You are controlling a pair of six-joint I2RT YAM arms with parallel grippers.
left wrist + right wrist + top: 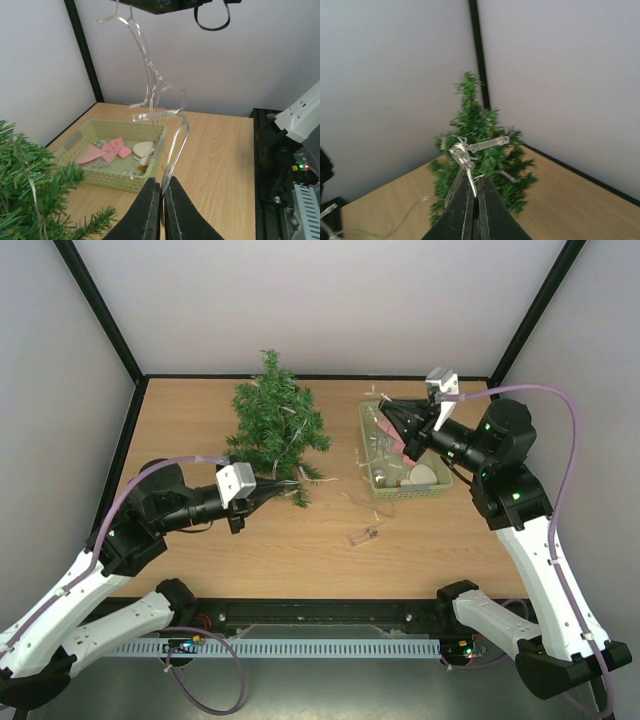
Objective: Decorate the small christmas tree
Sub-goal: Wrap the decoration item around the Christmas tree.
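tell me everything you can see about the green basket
The basket is a pale green, shallow rectangular tray, plastic by its look, with perforated walls and a slot handle at each short end. It sits flat on the wooden table, right of the tree. Inside lie a pink bow, a cream rounded ornament and small clear bits. The right tool hangs over its far end; contact cannot be told.

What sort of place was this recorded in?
Likely a lab robot cell: plain white panel walls, black frame posts at the corners, a wooden table with a mounting rail at its near edge.
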